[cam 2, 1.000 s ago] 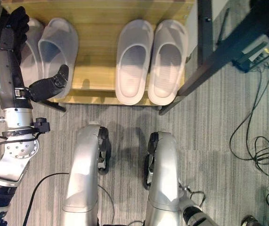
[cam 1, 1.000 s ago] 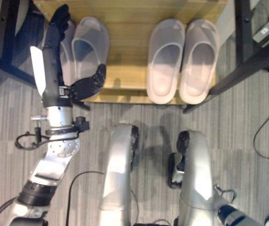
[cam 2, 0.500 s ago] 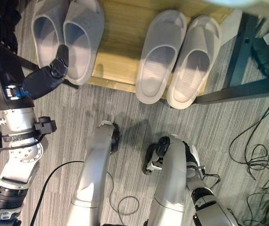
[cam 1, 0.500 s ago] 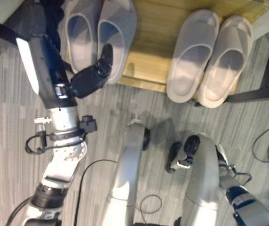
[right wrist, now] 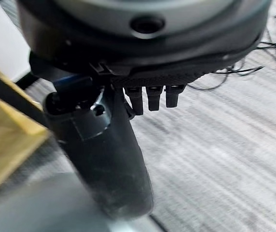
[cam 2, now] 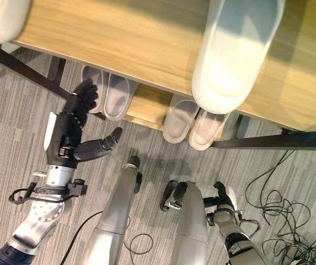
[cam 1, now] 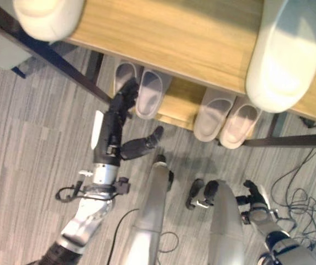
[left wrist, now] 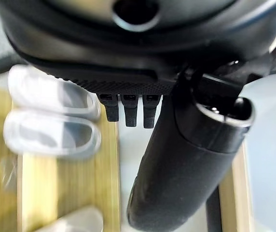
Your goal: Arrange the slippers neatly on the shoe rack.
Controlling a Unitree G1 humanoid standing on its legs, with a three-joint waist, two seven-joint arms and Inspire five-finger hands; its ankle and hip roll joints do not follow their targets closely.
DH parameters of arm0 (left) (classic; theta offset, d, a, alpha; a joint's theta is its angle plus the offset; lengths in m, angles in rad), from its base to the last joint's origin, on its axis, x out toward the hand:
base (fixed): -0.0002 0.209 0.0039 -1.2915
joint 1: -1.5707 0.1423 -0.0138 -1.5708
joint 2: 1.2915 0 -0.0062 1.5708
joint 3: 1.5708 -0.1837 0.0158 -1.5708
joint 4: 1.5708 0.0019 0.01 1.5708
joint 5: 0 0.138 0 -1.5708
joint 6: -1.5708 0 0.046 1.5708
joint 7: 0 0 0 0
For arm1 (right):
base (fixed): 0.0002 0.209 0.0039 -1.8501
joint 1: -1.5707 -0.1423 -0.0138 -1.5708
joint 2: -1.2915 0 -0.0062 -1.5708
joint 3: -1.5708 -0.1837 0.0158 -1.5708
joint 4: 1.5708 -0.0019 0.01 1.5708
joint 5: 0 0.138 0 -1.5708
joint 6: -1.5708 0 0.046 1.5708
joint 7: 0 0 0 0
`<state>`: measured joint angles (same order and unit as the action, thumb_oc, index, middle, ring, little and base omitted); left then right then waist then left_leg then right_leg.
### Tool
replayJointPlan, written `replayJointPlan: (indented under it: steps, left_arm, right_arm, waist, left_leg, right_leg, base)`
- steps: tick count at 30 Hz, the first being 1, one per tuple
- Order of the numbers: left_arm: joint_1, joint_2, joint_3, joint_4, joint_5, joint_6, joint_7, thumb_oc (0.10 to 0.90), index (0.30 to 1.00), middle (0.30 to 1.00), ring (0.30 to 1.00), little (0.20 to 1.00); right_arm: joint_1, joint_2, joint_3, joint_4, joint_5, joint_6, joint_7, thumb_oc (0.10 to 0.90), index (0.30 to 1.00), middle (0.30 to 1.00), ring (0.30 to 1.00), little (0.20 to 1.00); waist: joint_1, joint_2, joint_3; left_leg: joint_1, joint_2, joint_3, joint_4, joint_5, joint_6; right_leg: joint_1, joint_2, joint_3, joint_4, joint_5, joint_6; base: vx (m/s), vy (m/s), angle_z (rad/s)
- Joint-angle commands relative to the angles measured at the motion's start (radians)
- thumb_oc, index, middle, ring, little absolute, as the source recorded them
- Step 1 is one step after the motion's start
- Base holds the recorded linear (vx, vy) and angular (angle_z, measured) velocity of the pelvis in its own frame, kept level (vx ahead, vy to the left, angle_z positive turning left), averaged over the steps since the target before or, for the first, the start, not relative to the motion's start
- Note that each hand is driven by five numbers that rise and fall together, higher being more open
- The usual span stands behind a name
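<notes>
We see two pairs of slippers, the left pair and the right pair, side by side on the low shelf of the shoe rack, so the arranging looks close to done. Our left hand hangs just before the left pair, fingers spread, holding nothing. Our right hand hangs low, empty, fingers relaxed.

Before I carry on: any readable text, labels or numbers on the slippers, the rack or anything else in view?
None can be read.
Slippers on the lower shelf: plain, no print visible.
Wooden shoe rack: bare wood, no label or number.
Left hand: its white panel shows no legible marking.
</notes>
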<state>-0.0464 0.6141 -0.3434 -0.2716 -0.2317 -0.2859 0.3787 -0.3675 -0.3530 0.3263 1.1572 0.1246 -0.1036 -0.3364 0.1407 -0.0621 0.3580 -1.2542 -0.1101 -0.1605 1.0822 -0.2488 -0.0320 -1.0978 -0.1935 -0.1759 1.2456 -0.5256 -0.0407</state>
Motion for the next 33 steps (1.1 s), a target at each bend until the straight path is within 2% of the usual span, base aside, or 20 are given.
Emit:
replayJointPlan:
  steps: [1,5,7,8,9,12,13,14,15,16,18,20,21,24,26,27,28,30,32,33]
  left_arm:
    - [0.011,-0.001,-0.022,-0.075,-0.012,-0.083,-0.027,0.8,0.9,0.9,0.9,0.9]
    - [0.098,0.037,-0.065,-0.02,-0.011,-0.073,-0.075,0.8,0.9,0.9,0.9,0.9]
    - [0.112,0.039,-0.073,-0.007,-0.003,-0.072,-0.081,0.8,0.9,0.9,0.9,0.9]
    - [0.141,0.013,-0.098,0.08,0.001,-0.068,-0.094,0.8,0.9,0.9,0.9,0.9]
    - [0.148,-0.002,-0.114,0.112,-0.007,-0.072,-0.107,0.8,0.9,0.9,0.9,0.9]
    - [0.168,-0.014,-0.132,0.154,0.02,-0.068,-0.115,0.8,0.9,0.9,0.9,0.9]
    - [0.183,-0.037,-0.149,0.2,0.07,-0.069,-0.108,0.8,0.9,0.9,0.9,0.9]
    - [0.178,-0.046,-0.161,0.219,0.092,-0.066,-0.097,0.8,0.9,0.9,0.9,0.9]
    - [0.175,-0.082,-0.16,0.274,0.095,-0.064,-0.093,0.8,0.9,0.9,0.9,0.9]
    - [0.174,-0.113,-0.157,0.307,0.082,-0.064,-0.097,0.8,0.9,0.9,0.9,0.9]
    - [0.175,-0.16,-0.137,0.352,0.036,-0.062,-0.114,0.8,0.9,0.9,0.9,0.9]
    - [0.189,-0.181,-0.116,0.382,0.017,-0.063,-0.118,0.8,0.9,0.9,0.9,0.9]
    - [0.193,-0.2,-0.114,0.427,0.049,-0.062,-0.104,0.8,0.9,0.9,0.9,0.9]
    - [0.196,-0.213,-0.11,0.434,0.054,-0.055,-0.095,0.8,0.9,0.9,0.9,0.9]
    - [0.198,-0.227,-0.116,0.454,0.058,-0.055,-0.094,0.8,0.9,0.9,0.9,0.9]
    - [0.186,-0.221,-0.139,0.438,0.093,-0.061,-0.096,0.8,0.9,0.9,0.9,0.9]
    - [0.185,-0.221,-0.14,0.439,0.093,-0.062,-0.096,0.8,0.9,0.9,0.9,0.9]
    - [0.16,-0.216,-0.167,0.448,0.109,-0.058,-0.097,0.8,0.9,0.9,0.9,0.9]
    - [0.158,-0.21,-0.178,0.461,0.129,-0.056,-0.088,0.8,0.9,0.9,0.9,0.9]
    - [0.147,-0.206,-0.17,0.486,0.14,-0.044,-0.085,0.8,0.9,0.9,0.9,0.9]
  right_arm:
    - [0.102,0.09,0.017,0.027,-0.034,-0.009,0.001,0.8,0.9,0.9,0.9,0.9]
    - [0.188,0.101,-0.017,0.036,-0.046,-0.011,0.005,0.8,0.9,0.9,0.9,0.9]
    - [0.203,0.105,-0.025,0.039,-0.046,-0.011,0.007,0.8,0.9,0.9,0.9,0.9]
    - [0.242,0.121,-0.029,0.043,-0.051,-0.007,0.027,0.8,0.9,0.9,0.9,0.9]
    - [0.257,0.134,-0.015,0.042,-0.062,-0.006,0.034,0.8,0.9,0.9,0.9,0.9]
    - [0.291,0.155,0.001,0.047,-0.083,-0.009,0.049,0.8,0.9,0.9,0.9,0.9]
    - [0.308,0.169,0.003,0.05,-0.079,-0.013,0.065,0.8,0.9,0.9,0.9,0.9]
    - [0.32,0.175,0.012,0.043,-0.075,-0.016,0.069,0.8,0.9,0.9,0.9,0.9]
    - [0.328,0.178,0.013,0.039,-0.061,-0.018,0.087,0.8,0.9,0.9,0.9,0.9]
    - [0.344,0.173,0.009,0.035,-0.054,-0.019,0.096,0.8,0.9,0.9,0.9,0.9]
    - [0.361,0.179,0.008,0.031,-0.049,-0.017,0.106,0.8,0.9,0.9,0.9,0.9]
    - [0.37,0.189,0.015,0.031,-0.053,-0.018,0.113,0.8,0.9,0.9,0.9,0.9]
    - [0.387,0.186,0.017,0.043,-0.067,-0.02,0.109,0.8,0.9,0.9,0.9,0.9]
    - [0.389,0.184,0.015,0.041,-0.072,-0.018,0.102,0.8,0.9,0.9,0.9,0.9]
    - [0.383,0.187,0.012,0.026,-0.074,-0.024,0.096,0.8,0.9,0.9,0.9,0.9]
    - [0.359,0.198,-0.01,-0.005,-0.056,-0.027,0.078,0.8,0.9,0.9,0.9,0.9]
    - [0.359,0.198,-0.01,-0.005,-0.056,-0.027,0.078,0.8,0.9,0.9,0.9,0.9]
    - [0.332,0.207,-0.043,-0.041,-0.02,-0.025,0.058,0.8,0.9,0.9,0.9,0.9]
    - [0.317,0.207,-0.05,-0.098,0.014,-0.037,0.041,0.8,0.9,0.9,0.9,0.9]
    - [0.316,0.196,-0.043,-0.149,0.014,-0.049,0.019,0.8,0.9,0.9,0.9,0.9]
  waist:
    - [-0.005,0.008,-0.064]
    - [-0.015,0.0,-0.085]
    - [-0.016,-0.001,-0.086]
    - [-0.016,-0.007,-0.105]
    - [-0.019,-0.003,-0.098]
    - [-0.023,-0.006,-0.119]
    - [-0.022,-0.007,-0.145]
    - [-0.026,-0.003,-0.142]
    - [-0.032,-0.003,-0.159]
    - [-0.048,0.001,-0.165]
    - [-0.07,-0.01,-0.179]
    - [-0.059,-0.022,-0.182]
    - [-0.084,-0.012,-0.209]
    - [-0.095,0.007,-0.224]
    - [-0.101,0.019,-0.237]
    - [-0.125,0.022,-0.242]
    - [-0.123,0.019,-0.241]
    - [-0.131,0.016,-0.238]
    - [-0.144,0.034,-0.227]
    - [-0.153,0.052,-0.223]
  left_leg:
    - [0.125,0.061,-0.044,-0.133,-0.009,0.026]
    - [0.379,0.077,-0.071,-0.375,0.052,0.026]
    - [0.425,0.079,-0.077,-0.412,0.066,0.024]
    - [0.551,0.084,-0.092,-0.541,0.115,0.013]
    - [0.615,0.088,-0.108,-0.62,0.168,0.007]
    - [0.724,0.108,-0.114,-0.737,0.212,-0.015]
    - [0.831,0.136,-0.12,-0.854,0.252,-0.029]
    - [0.879,0.15,-0.115,-0.897,0.272,-0.038]
    - [0.921,0.162,-0.098,-0.961,0.329,-0.073]
    - [0.936,0.173,-0.055,-0.984,0.363,-0.086]
    - [0.986,0.212,0.066,-0.984,0.344,-0.08]
    - [1.05,0.224,0.029,-0.946,0.318,-0.083]
    - [1.127,0.299,-0.014,-0.956,0.336,-0.099]
    - [1.171,0.33,-0.043,-1.001,0.373,-0.112]
    - [1.21,0.32,-0.064,-1.055,0.345,-0.116]
    - [1.242,0.265,0.005,-1.08,0.227,-0.083]
    - [1.24,0.261,0.007,-1.075,0.225,-0.08]
    - [1.226,0.192,0.054,-1.034,0.159,-0.042]
    - [1.221,0.153,0.084,-1.006,0.139,-0.007]
    - [1.213,0.135,0.097,-0.991,0.134,0.013]
  right_leg:
    - [0.048,-0.03,0.011,-0.226,0.118,0.04]
    - [0.293,-0.017,-0.04,-0.415,0.172,0.066]
    - [0.346,-0.014,-0.054,-0.454,0.18,0.069]
    - [0.477,-0.004,-0.085,-0.558,0.207,0.075]
    - [0.537,0.004,-0.111,-0.625,0.249,0.068]
    - [0.636,0.026,-0.129,-0.723,0.281,0.079]
    - [0.728,0.059,-0.14,-0.82,0.302,0.084]
    - [0.781,0.078,-0.146,-0.861,0.306,0.077]
    - [0.865,0.096,-0.171,-0.971,0.334,0.085]
    - [0.909,0.093,-0.2,-1.032,0.362,0.095]
    - [0.962,0.079,-0.208,-1.115,0.406,0.108]
    - [1.008,0.067,-0.169,-1.165,0.446,0.116]
    - [1.024,0.055,-0.126,-1.209,0.466,0.129]
    - [1.036,0.056,-0.098,-1.221,0.484,0.137]
    - [1.052,0.047,-0.077,-1.231,0.504,0.152]
    - [1.06,-0.035,-0.041,-1.246,0.573,0.193]
    - [1.059,-0.039,-0.039,-1.246,0.575,0.195]
    - [1.044,-0.105,-0.026,-1.253,0.627,0.23]
    - [0.993,-0.146,-0.019,-1.18,0.653,0.228]
    - [0.974,-0.125,0.007,-1.109,0.61,0.206]
  base:
    - [0.07,-0.028,0.24]
    - [0.11,-0.005,0.23]
    - [0.11,-0.063,0.12]
    - [0.04,-0.107,0.27]
    - [0.08,-0.138,0.41]
    - [0.02,-0.091,0.39]
    - [0.05,-0.182,0.06]
    - [0.08,-0.216,-0.06]
    - [0.04,-0.139,0.06]
    - [0.01,-0.064,0.17]
    - [-0.05,0.075,0.21]
    - [-0.02,0.239,-0.13]
    - [0.03,0.296,-0.65]
    - [0.05,0.289,-0.35]
    - [0.08,0.532,-0.08]
    - [0.03,0.674,-0.2]
    - [-0.04,0.873,-0.28]
    - [-0.06,0.503,-0.55]
    - [-0.12,0.518,-0.25]
    - [-0.11,0.455,-0.24]
